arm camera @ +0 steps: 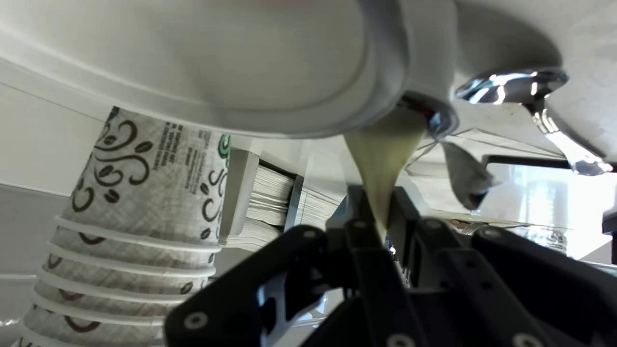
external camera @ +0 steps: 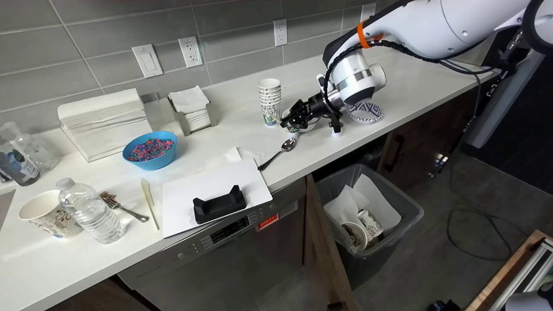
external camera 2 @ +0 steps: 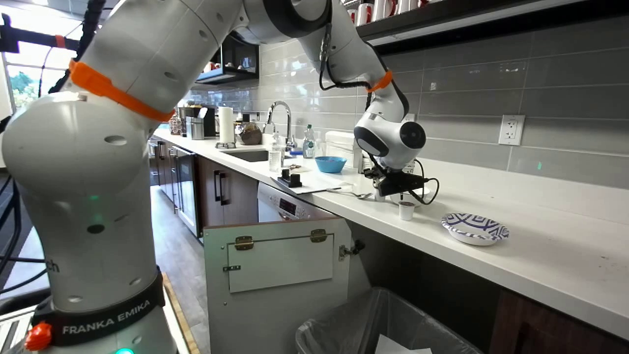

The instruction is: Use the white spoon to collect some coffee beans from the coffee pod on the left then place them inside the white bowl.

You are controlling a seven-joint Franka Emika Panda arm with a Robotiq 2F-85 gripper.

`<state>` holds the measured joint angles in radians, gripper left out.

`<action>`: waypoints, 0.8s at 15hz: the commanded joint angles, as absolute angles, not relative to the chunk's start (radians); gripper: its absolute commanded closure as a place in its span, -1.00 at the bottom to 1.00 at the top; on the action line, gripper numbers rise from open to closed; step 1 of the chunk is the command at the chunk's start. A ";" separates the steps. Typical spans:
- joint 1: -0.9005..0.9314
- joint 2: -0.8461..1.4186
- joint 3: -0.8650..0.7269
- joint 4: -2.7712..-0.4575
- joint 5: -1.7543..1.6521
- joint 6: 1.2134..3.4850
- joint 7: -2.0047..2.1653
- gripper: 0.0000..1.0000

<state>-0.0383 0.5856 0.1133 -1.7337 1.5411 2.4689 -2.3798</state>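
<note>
One spoon (arm camera: 384,166) is pinched in our gripper (arm camera: 379,202) beside the bowl (arm camera: 217,72), its head at the pod (arm camera: 434,53), maybe in it. We think it's time to scoop gently, then lift flat.

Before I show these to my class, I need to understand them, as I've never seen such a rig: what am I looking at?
The big white jointed machine is a robot arm. At its end is a black gripper, a kind of two-fingered mechanical hand. Two pictures look on from outside the robot; the close-up is taken from its wrist. The gripper is pinching a white spoon near a white bowl; I can't tell whether the spoon carries anything. Also on the counter are a small white pod, stacked paper cups, a metal spoon, a patterned dish and a blue bowl of colourful bits.
</note>
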 commanded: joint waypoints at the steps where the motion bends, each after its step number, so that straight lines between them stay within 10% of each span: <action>1: 0.000 0.589 0.077 -1.738 1.545 2.479 -2.368 0.93; 12: 0.031 0.584 0.043 -1.733 1.488 2.483 -2.253 0.93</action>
